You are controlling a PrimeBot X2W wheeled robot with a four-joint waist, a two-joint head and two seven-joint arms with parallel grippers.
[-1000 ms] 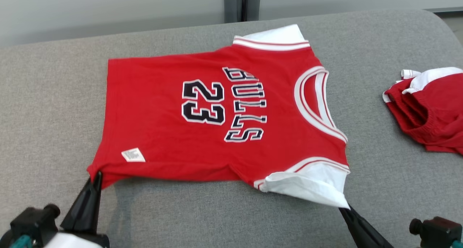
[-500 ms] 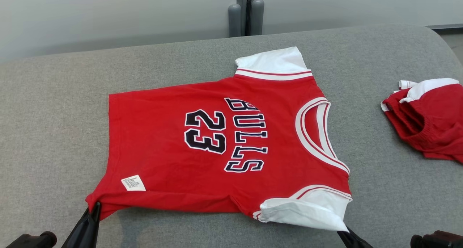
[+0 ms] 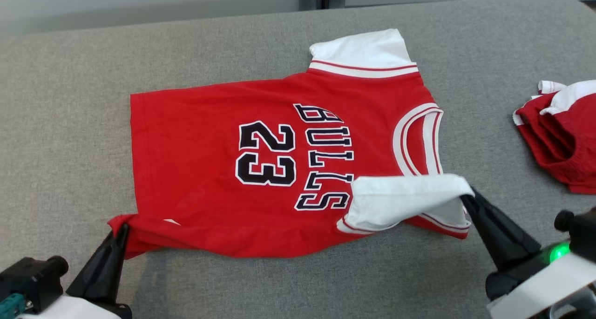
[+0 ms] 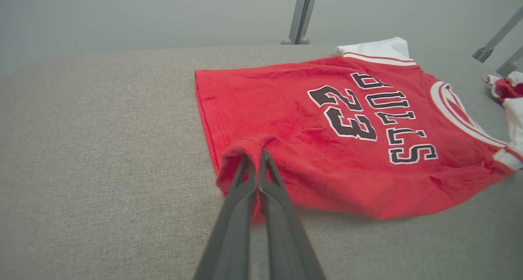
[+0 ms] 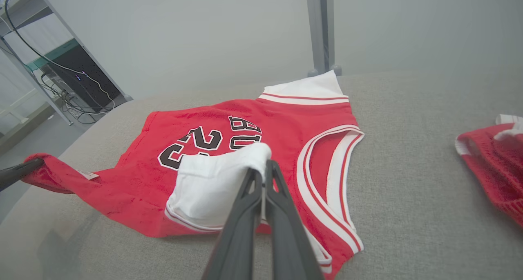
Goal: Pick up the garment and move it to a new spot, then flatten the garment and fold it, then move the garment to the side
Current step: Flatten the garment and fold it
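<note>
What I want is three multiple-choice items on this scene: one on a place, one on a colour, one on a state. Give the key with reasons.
1. In the head view, where does the second red garment lie relative to the jersey?
A. On top of it
B. To its right, apart
C. To its left

2. What colour is the sleeve pinched by the right gripper?
A. White
B. Black
C. Blue

3. How is the left gripper?
A. Open above the cloth
B. Shut, clear of the cloth
C. Shut on the jersey's red hem corner

Key: 1 B, bare grey surface separates them; 2 A, the raised sleeve is white with red trim; 3 C, its fingers close on bunched red fabric.
</note>
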